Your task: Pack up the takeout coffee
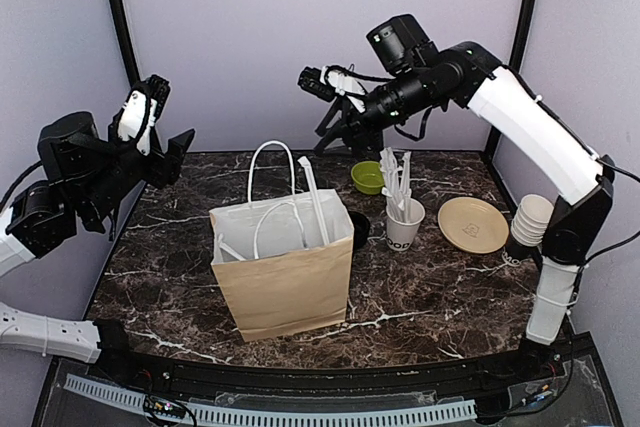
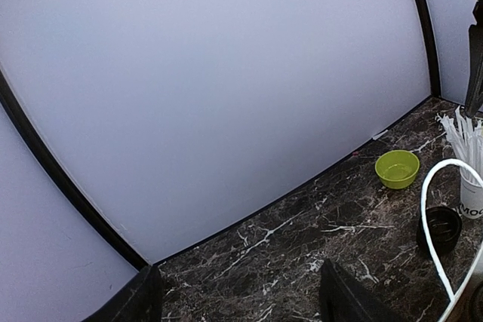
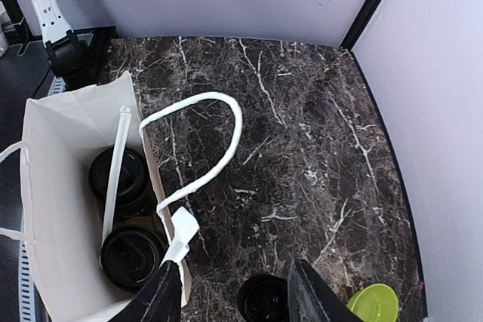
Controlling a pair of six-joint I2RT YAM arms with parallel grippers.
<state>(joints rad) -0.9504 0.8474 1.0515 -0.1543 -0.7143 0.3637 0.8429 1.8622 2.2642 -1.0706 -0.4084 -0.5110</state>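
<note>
Two takeout coffees with black lids [image 3: 119,175] [image 3: 132,256] stand inside the brown paper bag [image 1: 285,282], next to a white wrapped straw [image 3: 113,179]. My right gripper [image 3: 234,303] hangs open and empty high above the table, just behind the bag [image 3: 45,209], with one finger [image 3: 158,299] over the bag's rim. In the top view the right gripper [image 1: 326,107] is up near the back wall. My left gripper [image 2: 241,303] is open with nothing between its fingers, raised at the far left [image 1: 170,117].
A stack of black lids [image 1: 360,229] sits right behind the bag. Further right are a white cup of wrapped straws [image 1: 404,219], a green bowl [image 1: 368,177], a tan plate [image 1: 473,224] and a stack of lidless cups [image 1: 528,225]. The bag's white handles [image 1: 272,162] stand up.
</note>
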